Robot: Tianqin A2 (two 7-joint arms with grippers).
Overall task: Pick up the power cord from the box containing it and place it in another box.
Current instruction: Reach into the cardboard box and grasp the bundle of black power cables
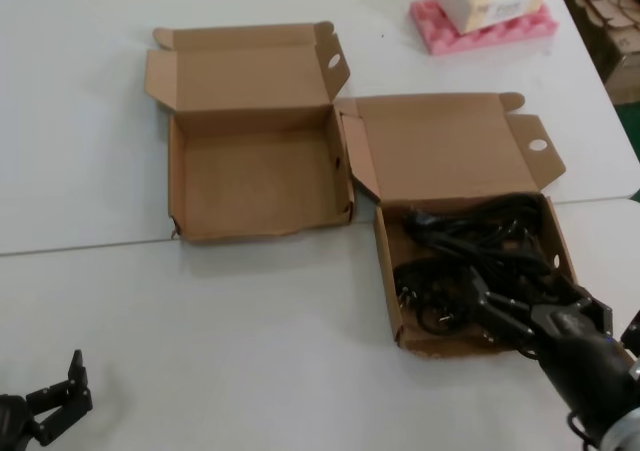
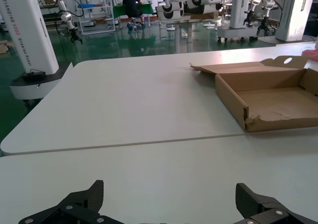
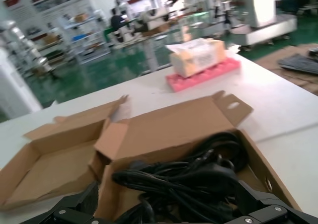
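Observation:
The power cord point(image 1: 470, 243) is a black looped tangle with chunky plugs lying in the narrower right-hand box point(image 1: 455, 146), whose lid stands open. My right gripper point(image 1: 522, 309) is open and well above the front part of this box, its fingers spread either side of the cord point(image 3: 198, 179) without closing on it. The other box point(image 1: 258, 176), wider with a wavy front rim, stands empty to the left and also shows in the right wrist view point(image 3: 49, 164). My left gripper point(image 1: 55, 399) is open and empty, parked near the table's front left.
A pink foam tray point(image 1: 500, 29) carrying a white carton stands at the back right. Stacked cardboard point(image 1: 610, 21) lies beyond the table's right edge. A seam point(image 1: 90, 246) crosses the table. The empty box shows in the left wrist view point(image 2: 268, 102).

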